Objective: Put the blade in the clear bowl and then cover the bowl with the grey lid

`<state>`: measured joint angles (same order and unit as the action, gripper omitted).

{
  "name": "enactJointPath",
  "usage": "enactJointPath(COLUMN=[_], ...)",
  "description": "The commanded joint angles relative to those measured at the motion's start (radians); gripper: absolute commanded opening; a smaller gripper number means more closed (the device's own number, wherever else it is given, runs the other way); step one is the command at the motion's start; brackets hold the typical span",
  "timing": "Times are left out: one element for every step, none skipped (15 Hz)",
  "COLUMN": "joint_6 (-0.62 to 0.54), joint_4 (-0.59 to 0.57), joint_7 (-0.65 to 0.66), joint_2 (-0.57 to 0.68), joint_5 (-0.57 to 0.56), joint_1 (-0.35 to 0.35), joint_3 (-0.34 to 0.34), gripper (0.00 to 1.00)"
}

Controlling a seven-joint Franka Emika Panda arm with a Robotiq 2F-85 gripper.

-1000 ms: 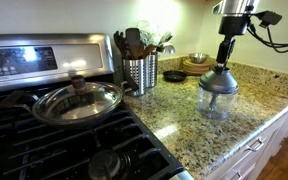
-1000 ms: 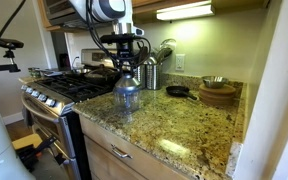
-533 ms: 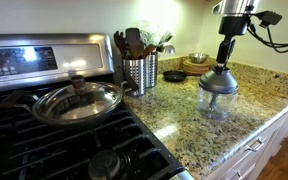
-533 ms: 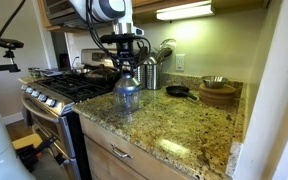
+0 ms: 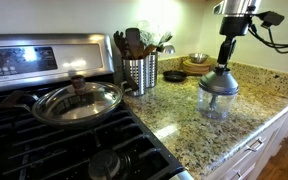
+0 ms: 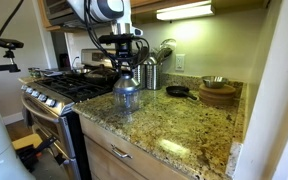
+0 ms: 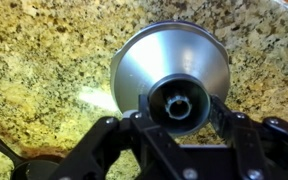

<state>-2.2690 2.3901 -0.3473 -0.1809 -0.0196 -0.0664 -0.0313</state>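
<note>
The grey lid (image 5: 219,82) sits on top of the clear bowl (image 5: 215,103) on the granite counter; both also show in an exterior view, the lid (image 6: 127,80) above the bowl (image 6: 127,100). My gripper (image 5: 222,66) comes straight down onto the lid's central knob. In the wrist view the lid (image 7: 144,60) fills the middle, and my gripper (image 7: 177,105) has a finger pressed against each side of the knob. The blade is hidden in the wrist view, but shows through the clear bowl in an exterior view.
A steel utensil holder (image 5: 139,72) stands by the stove. A pan with a glass lid (image 5: 76,100) sits on the burners. A small black skillet (image 6: 178,91), a stack of round wooden boards (image 6: 217,97) and a metal bowl (image 6: 215,82) sit further back. The counter's front edge (image 6: 134,135) is close to the bowl.
</note>
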Motion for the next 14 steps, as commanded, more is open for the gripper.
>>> enactJointPath(joint_6=[-0.029, -0.037, -0.037, -0.037, -0.035, -0.033, -0.032, -0.031, -0.026, -0.021, -0.015, -0.012, -0.009, -0.008], joint_4=[0.069, 0.073, 0.07, 0.068, 0.067, 0.066, 0.066, 0.066, 0.067, 0.068, 0.066, 0.066, 0.066, 0.065], joint_7=[0.005, 0.002, -0.003, -0.005, -0.003, -0.002, -0.001, -0.001, -0.002, -0.004, -0.009, -0.012, -0.013, -0.012], joint_2=[-0.04, -0.038, -0.035, -0.03, -0.029, -0.028, -0.03, -0.032, -0.031, -0.027, -0.021, -0.017, -0.014, -0.012], joint_5=[-0.005, -0.004, 0.0, 0.001, -0.001, 0.0, 0.001, 0.0, 0.002, 0.005, 0.011, 0.014, 0.017, 0.017], joint_1=[-0.006, -0.007, -0.008, -0.008, -0.008, -0.008, -0.008, -0.008, -0.008, -0.008, -0.008, -0.008, -0.008, -0.007], joint_3=[0.0, 0.0, 0.0, 0.001, 0.001, 0.001, 0.001, 0.001, 0.001, 0.002, 0.004, 0.005, 0.006, 0.006], gripper=[0.35, 0.35, 0.35, 0.35, 0.35, 0.35, 0.73, 0.86, 0.92, 0.97, 1.0, 1.0, 1.0, 1.0])
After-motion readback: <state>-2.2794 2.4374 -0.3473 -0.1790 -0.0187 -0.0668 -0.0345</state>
